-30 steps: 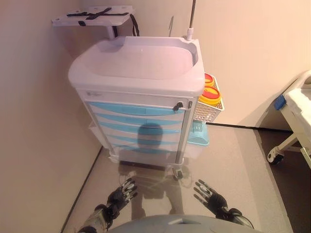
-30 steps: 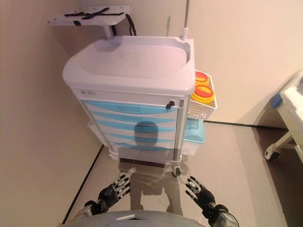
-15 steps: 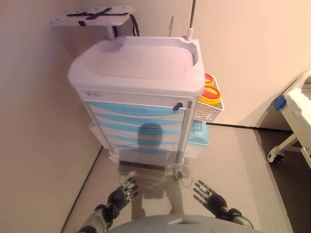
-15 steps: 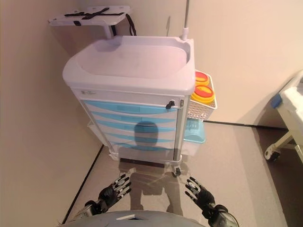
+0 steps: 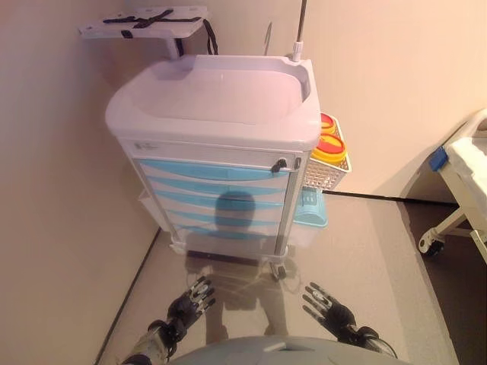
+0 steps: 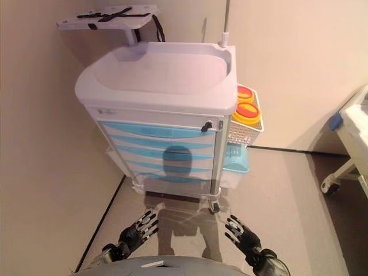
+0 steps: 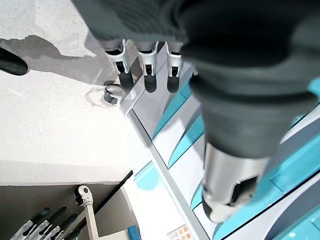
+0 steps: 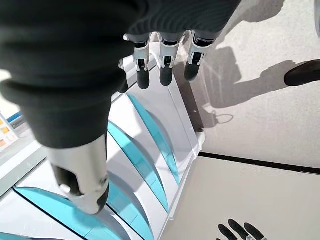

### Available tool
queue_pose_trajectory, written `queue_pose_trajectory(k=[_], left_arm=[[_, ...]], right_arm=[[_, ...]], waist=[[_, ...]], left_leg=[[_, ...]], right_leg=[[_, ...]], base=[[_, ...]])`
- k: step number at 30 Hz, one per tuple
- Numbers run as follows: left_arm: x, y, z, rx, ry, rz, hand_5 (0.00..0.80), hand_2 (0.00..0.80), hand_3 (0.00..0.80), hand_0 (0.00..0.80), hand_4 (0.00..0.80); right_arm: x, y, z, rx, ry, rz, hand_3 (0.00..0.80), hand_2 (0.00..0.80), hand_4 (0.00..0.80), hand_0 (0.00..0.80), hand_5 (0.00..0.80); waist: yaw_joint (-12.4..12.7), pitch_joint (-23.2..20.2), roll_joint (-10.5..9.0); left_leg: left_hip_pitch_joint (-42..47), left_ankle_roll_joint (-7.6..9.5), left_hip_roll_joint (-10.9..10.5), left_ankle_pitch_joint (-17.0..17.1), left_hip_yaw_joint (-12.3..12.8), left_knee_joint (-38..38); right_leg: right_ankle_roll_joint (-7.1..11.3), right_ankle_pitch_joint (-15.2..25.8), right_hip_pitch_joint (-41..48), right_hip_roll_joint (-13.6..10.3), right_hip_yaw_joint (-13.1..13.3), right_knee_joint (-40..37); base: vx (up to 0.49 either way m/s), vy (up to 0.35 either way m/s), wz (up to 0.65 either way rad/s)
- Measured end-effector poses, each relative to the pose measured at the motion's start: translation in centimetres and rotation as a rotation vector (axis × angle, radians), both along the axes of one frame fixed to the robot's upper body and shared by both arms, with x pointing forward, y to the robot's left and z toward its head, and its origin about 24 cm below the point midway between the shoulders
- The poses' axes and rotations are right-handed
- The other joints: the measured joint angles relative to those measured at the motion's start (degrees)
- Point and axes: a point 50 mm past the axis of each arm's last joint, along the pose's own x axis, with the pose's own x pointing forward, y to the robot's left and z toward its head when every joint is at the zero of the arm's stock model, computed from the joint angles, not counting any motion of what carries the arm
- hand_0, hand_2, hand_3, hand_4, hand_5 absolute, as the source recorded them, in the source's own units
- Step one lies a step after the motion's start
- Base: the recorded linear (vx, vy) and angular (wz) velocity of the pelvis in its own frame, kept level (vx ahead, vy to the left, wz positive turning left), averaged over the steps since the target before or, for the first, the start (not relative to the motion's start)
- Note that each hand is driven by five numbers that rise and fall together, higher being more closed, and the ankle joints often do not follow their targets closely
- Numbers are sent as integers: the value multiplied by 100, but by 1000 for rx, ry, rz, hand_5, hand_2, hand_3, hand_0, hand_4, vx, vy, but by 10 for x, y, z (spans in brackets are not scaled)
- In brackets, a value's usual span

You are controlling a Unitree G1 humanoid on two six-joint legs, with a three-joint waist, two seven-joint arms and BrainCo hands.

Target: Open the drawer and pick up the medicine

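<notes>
The cart (image 5: 221, 152) stands on the floor ahead of both hands, all its blue drawers (image 5: 215, 196) shut, their fronts running crosswise. The left hand (image 5: 189, 306) and right hand (image 5: 327, 306) are held well above the floor, fingers straight and empty, about equally distant. The medicine is unseen, presumably inside a drawer.

The scene is viewed from above by the two head cameras, aimed down and forward at the cart (image 5: 217, 144), which stands well apart; nearly the same field is covered from slightly offset positions. Its blue drawers (image 7: 187, 132) are seen from lower down and close by each wrist camera, past that arm's own fingers.
</notes>
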Motion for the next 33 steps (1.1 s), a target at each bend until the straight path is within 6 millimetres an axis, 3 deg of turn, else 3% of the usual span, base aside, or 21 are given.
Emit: queue_pose_trajectory(k=[9,14,20,33], left_arm=[[16,-4,9,-44,-84,19,0,0,0,0,0],[44,-5,23,-74,-190,36,0,0,0,0,0],[78,8,47,-100,-330,98,0,0,0,0,0],[103,-4,68,-379,-456,217,0,0,0,0,0]], right_arm=[[17,0,9,-8,-86,35,0,0,0,0,0],[38,0,22,-19,-192,61,0,0,0,0,0],[57,4,35,-22,-283,72,0,0,0,0,0],[62,3,37,-8,-298,38,0,0,0,0,0]], waist=[[7,447,-22],[4,1061,-107],[12,1636,-399],[-37,2170,-628]], left_leg=[[-239,27,-32,10,72,149],[-661,111,-96,-100,67,551],[-1439,198,-216,-197,50,1103],[-2471,192,-160,-585,-186,2343]], right_leg=[[-1,-3,-295,-17,92,148],[20,-173,-939,-128,223,916],[38,-452,-1932,-361,355,1916],[-97,-618,-2808,-374,480,2751]], base=[[20,51,-5],[-50,57,-12],[-62,4,2],[4,-11,-3]])
